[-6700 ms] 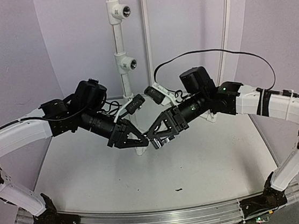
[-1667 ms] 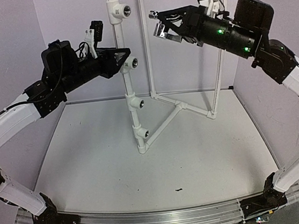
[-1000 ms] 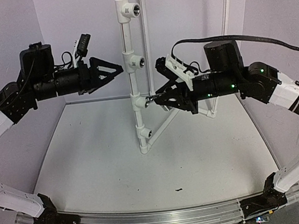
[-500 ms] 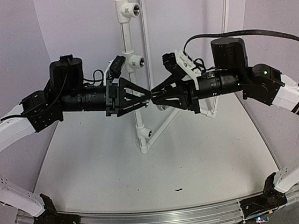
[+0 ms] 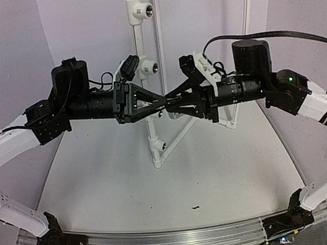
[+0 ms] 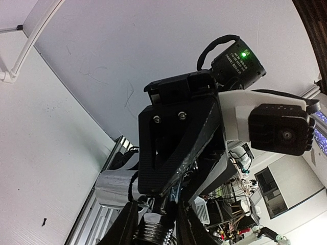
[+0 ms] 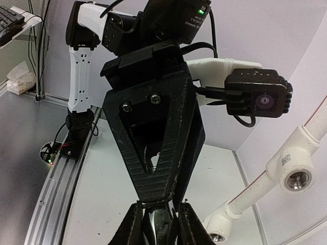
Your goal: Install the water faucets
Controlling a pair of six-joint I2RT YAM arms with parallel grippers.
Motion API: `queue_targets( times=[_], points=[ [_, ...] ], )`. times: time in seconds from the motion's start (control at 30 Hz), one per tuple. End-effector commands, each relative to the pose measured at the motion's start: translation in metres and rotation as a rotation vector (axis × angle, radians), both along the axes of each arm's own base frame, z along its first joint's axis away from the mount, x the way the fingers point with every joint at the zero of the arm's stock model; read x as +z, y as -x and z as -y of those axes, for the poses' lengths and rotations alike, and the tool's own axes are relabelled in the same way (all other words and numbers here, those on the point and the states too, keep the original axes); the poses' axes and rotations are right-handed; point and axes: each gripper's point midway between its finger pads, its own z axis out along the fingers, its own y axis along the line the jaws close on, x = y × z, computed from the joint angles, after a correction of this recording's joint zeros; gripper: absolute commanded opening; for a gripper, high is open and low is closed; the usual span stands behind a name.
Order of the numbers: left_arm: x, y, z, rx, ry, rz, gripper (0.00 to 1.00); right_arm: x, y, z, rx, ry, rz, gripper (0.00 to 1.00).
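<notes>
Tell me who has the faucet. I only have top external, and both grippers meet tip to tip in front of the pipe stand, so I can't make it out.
Observer: Left wrist view: the faucet has its threaded stub between the fingers of the left gripper; I can't confirm contact.
Operator: Right side?
Observer: Right wrist view: the right gripper has its fingers close on both sides of what looks like the faucet's dark shiny body, apparently gripping.
Operator: Ports free?
Observer: Right wrist view looks into the port of one tee fitting: threaded, nothing screwed in.
</notes>
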Motion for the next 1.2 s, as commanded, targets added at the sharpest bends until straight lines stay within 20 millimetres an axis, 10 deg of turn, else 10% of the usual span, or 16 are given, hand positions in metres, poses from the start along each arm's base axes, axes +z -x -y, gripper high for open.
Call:
queue_targets(
  times=[0.0,0.3,0.37,0.43,0.53,0.83,1.17],
  points=[
    [0.014,0.011,-0.003,-0.046,0.055,0.031,0.33,0.04,-0.005,-0.001,-0.029,-0.102,0.082,0.0],
    [0.032,0.017,-0.011,-0.047,0.1,0.105,0.0,0.039,-0.003,-0.002,-0.017,-0.104,0.056,0.0],
    [0.037,0.019,-0.016,-0.041,0.114,0.144,0.0,0.04,-0.002,0.001,-0.026,-0.11,0.018,0.15],
    [0.042,0.023,-0.021,-0.044,0.128,0.186,0.0,0.041,0.002,0.005,-0.03,-0.111,-0.022,0.5],
    [0.047,0.028,-0.025,-0.064,0.143,0.238,0.0,0.037,0.007,0.008,-0.017,-0.102,-0.05,0.68],
    [0.049,0.029,-0.018,-0.093,0.145,0.24,0.0,0.043,0.011,-0.002,0.048,-0.088,-0.061,0.41],
    [0.057,0.029,-0.019,-0.094,0.169,0.267,0.0,0.043,0.014,-0.011,0.099,-0.086,-0.077,0.36]
  ],
)
